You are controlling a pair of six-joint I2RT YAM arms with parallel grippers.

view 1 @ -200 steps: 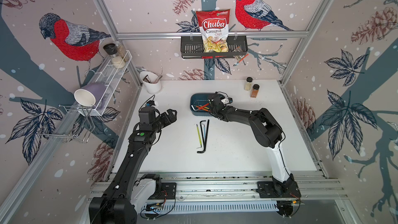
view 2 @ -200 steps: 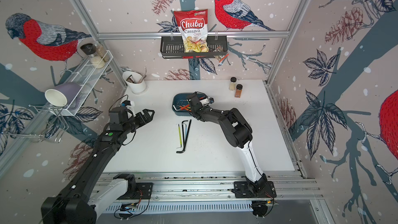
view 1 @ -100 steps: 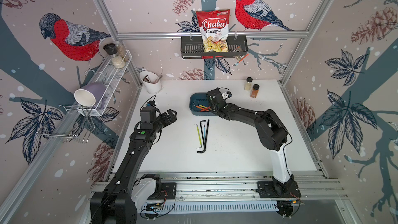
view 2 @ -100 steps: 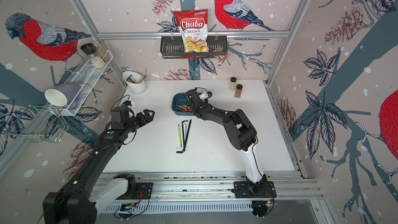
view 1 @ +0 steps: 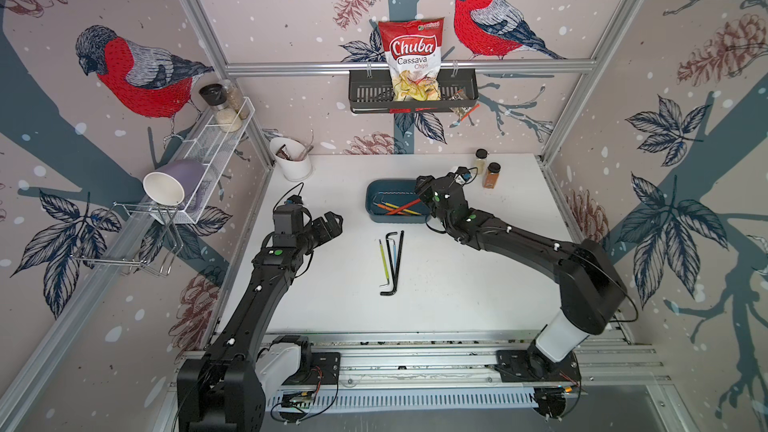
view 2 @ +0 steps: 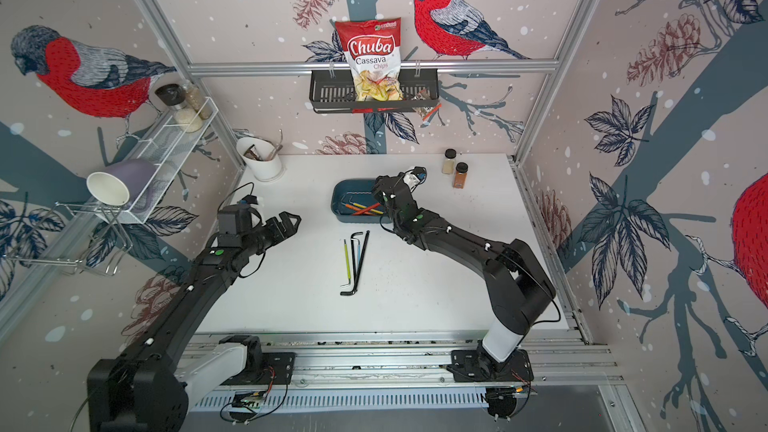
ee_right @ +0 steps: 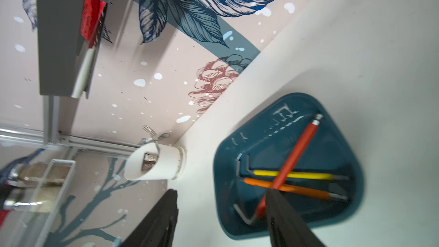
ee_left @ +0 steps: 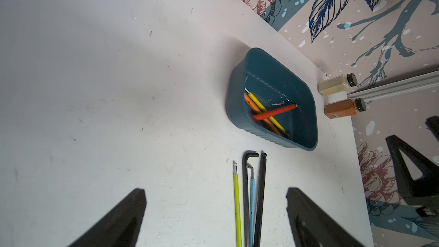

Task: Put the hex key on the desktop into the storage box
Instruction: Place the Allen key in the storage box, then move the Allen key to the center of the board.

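Finds the right gripper (view 1: pixel 422 195) lifted and drawn back from the floor of the storage box (view 1: pixel 374 205) compared with a second ago, jaws parted wide and empty in the right wrist view, with the red hex key (ee_right: pixel 294 158) left lying across two others inside. Sees almost no change at the left gripper (view 1: pixel 329 224), jaws spread wide, nothing between them. Counts four more hex keys (view 1: pixel 398 259) flat on the desktop (view 1: pixel 478 284), just near of the box, close side by side: lime, black, blue, black. Reads their long axis as near-to-far, short bends mixed between both ends. Places them near and slightly left of the right jaws, and right of the left jaws; judges the left arm marginally closer, already facing them. Logs a white cup (view 1: pixel 293 162) far left and two spice jars (view 1: pixel 493 174) far right, both well apart from the keys. Finds nothing in the path; expects the close grouping to make singling out one key awkward.
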